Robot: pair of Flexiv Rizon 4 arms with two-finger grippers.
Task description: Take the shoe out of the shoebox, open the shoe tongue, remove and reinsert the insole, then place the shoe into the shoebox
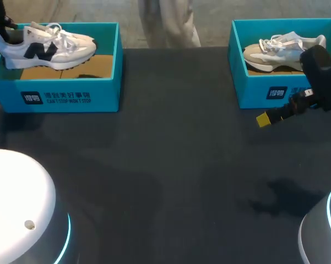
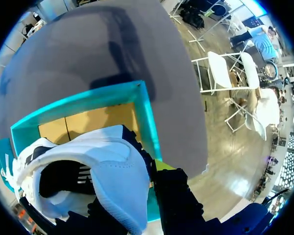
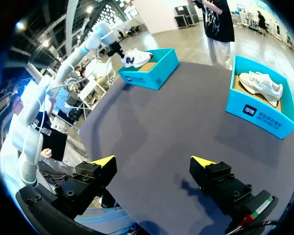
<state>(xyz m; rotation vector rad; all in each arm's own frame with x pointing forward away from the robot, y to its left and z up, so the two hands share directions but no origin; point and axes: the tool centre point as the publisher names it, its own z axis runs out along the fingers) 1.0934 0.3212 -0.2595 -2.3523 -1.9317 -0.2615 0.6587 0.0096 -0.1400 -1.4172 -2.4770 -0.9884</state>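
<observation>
The white shoe is held at its heel by the left claw, whose fingers are closed on the heel from two sides. In the left wrist view the heel collar is seen very close. One yellow tip is pressed just beside it, and the other tip is hidden behind the shoe. The shoe is kept above the left shoebox, over the back part of it. Its heel is at the outer end of the box and its toe is pointed toward the middle of the table. It seems to be raised a little from the brown cardboard floor of the box, and this floor is left uncovered in front of the shoe.

The upper of the shoe is white, a dark letter mark is carried on its side, and the white laces are tied loosely on top. The inside of the shoe is dark, and a dark edge is seen under the sole.

The left shoebox is turquoise and is placed at the far left corner of the table. A right shoebox of the same colour is placed at the far right, and a beige shoe is laid on its sole inside it.

The right claw is held above the table, in front of the right shoebox. Its fingers are spread wide and nothing is held between them.
</observation>
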